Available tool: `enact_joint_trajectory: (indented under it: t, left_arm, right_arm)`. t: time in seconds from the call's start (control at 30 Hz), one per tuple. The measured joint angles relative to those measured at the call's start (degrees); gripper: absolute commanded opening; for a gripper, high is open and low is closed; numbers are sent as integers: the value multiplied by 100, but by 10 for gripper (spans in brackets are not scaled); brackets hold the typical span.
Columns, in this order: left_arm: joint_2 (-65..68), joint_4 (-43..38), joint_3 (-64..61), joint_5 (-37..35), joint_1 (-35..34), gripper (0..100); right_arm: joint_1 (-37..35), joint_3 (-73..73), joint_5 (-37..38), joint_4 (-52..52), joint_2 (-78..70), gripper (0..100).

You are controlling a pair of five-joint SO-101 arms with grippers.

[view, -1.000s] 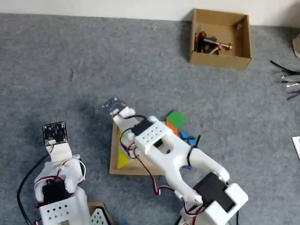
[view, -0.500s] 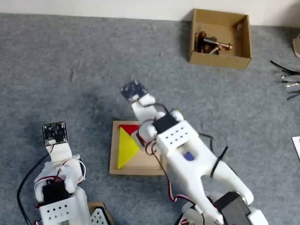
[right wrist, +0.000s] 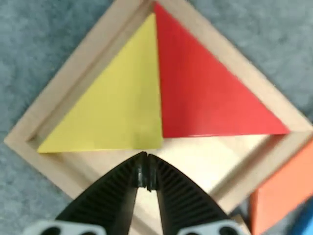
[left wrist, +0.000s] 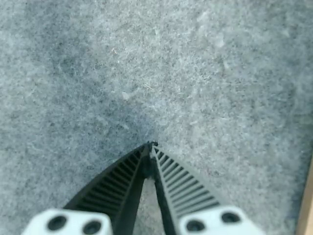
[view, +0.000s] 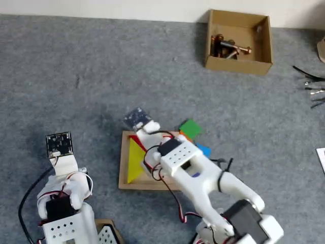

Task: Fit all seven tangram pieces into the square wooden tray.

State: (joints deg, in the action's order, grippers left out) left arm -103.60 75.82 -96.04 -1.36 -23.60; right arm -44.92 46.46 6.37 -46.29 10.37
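Note:
The square wooden tray [view: 123,168] lies at mid-table and holds a yellow triangle [view: 135,158] and a red triangle [view: 137,139]. Seen in the right wrist view, the yellow triangle [right wrist: 117,107] and red triangle [right wrist: 200,93] lie flat, edge to edge, inside the tray rim [right wrist: 73,63]. My right gripper [right wrist: 145,171] is shut and empty over the bare tray floor, just off the yellow triangle's corner. Green [view: 191,127], orange [view: 184,136] and blue [view: 203,150] pieces lie on the carpet beside the tray's right side. My left gripper [left wrist: 150,147] is shut over bare carpet.
A cardboard box [view: 238,43] with metal parts stands at the back right. Cables [view: 312,84] lie at the right edge. The right arm [view: 175,155] covers the tray's right half. The left arm [view: 63,203] stands at the front left, with grey carpet around it.
The right arm swung up and to the right, off the tray, then came back down over the tray's middle. The left arm has not moved.

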Motion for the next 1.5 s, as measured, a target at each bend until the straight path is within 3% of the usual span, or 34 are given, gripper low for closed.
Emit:
enact_joint_trajectory:
  t: [0.7, 0.9, 1.07, 1.33, 1.5]
  left_arm:
    - [0, 0, 0, 0, 0, 5]
    - [0, 0, 0, 0, 0, 5]
    - [0, 0, 0, 0, 0, 5]
    - [0, 0, 0, 0, 0, 5]
    - [0, 0, 0, 0, 0, 5]
  right_arm:
    - [-580, -299, 0, 299, -448, 4]
    - [-624, -290, 0, 290, 352, 4]
    - [-580, -299, 149, -642, 1327, 4]
    - [299, -299, 422, -1433, 2637, 4]
    - [1213, -299, 633, -1829, 2998, 4]
